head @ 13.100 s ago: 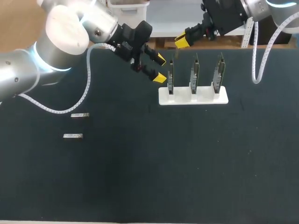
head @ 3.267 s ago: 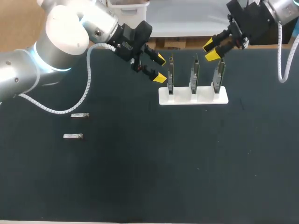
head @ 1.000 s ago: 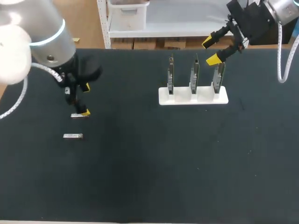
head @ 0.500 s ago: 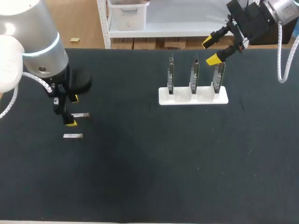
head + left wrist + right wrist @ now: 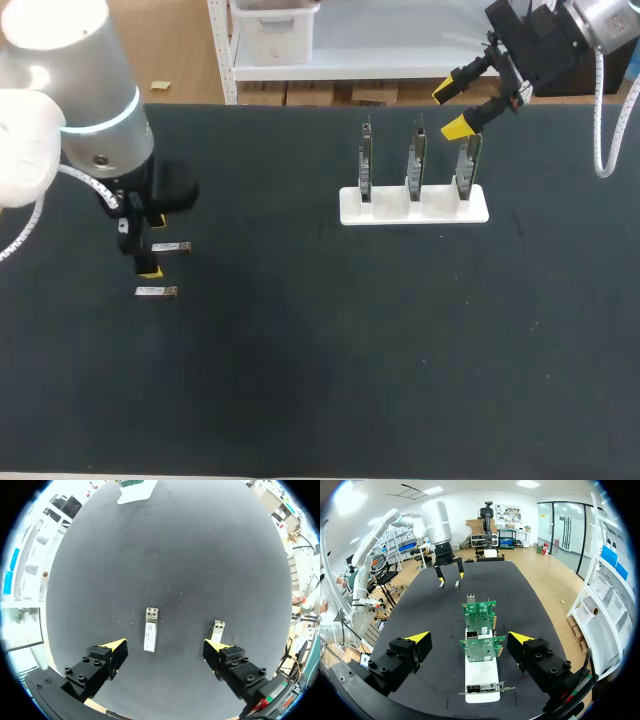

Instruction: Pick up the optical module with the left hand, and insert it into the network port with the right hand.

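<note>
Black table | left end effector released, straddling far optical module; near optical module beside one finger | right end effector released above white card rack.

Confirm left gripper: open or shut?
Open: the left gripper has its tips wide apart; one optical module lies flat between them, untouched.

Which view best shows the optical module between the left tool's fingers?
The left wrist view: the optical module lies whole inside the open left tool. The head view shows it small; the right wrist view, tiny and far.
</note>
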